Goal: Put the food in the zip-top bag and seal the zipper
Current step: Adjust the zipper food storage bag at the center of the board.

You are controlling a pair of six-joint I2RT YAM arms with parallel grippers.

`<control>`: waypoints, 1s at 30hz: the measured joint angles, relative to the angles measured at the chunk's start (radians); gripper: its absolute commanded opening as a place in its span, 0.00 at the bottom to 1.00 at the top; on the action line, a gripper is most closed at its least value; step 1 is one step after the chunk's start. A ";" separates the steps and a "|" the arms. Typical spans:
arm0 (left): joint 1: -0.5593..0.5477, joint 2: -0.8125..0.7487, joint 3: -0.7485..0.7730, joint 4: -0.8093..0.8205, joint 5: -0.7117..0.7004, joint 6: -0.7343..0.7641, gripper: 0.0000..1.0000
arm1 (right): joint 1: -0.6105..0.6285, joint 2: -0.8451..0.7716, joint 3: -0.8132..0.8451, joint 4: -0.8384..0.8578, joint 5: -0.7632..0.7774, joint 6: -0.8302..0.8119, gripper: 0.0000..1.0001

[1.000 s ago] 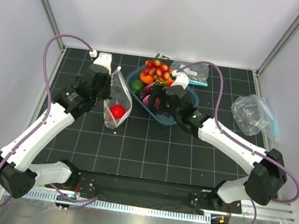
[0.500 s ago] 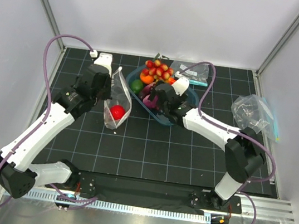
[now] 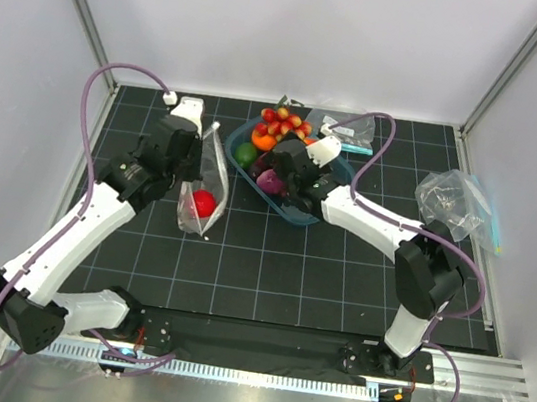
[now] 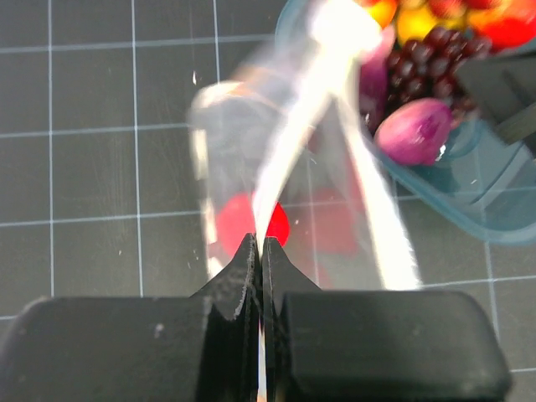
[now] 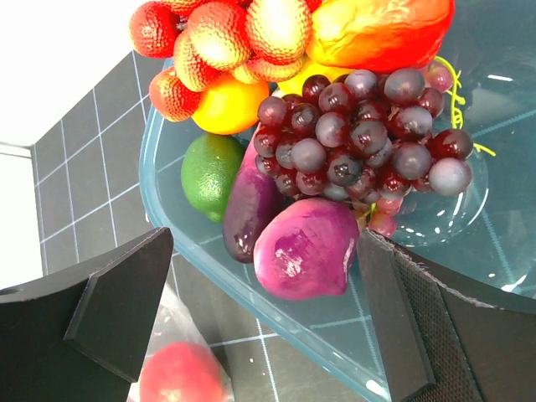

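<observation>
My left gripper is shut on the edge of the clear zip-top bag and holds it up off the mat. The red tomato lies in the bag's bottom and shows behind the shut jaws in the left wrist view. The bag's zipper edge is a blurred bright strip running into the jaws. My right gripper is open over the near-left end of the blue tray, its fingers either side of the purple-pink onion without touching it. The dark grape bunch lies just behind the onion.
The tray also holds a lime, a purple eggplant, lychees and orange fruit. Plain clear bags lie at the back and at the right. White walls enclose the black gridded mat.
My right gripper has moved down and slightly back over the tray's near-left end, the arm folding at the elbow. The left gripper has shifted the bag slightly left and lower.
</observation>
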 measured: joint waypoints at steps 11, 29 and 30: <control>0.000 -0.021 -0.071 0.014 0.008 0.003 0.00 | 0.000 0.022 -0.055 0.024 -0.031 0.031 1.00; -0.010 -0.076 -0.051 -0.014 0.021 0.008 0.00 | 0.000 0.098 -0.060 0.084 -0.096 0.056 0.89; -0.015 -0.070 -0.041 -0.026 0.015 0.007 0.00 | 0.000 0.098 -0.063 0.087 -0.098 0.059 0.89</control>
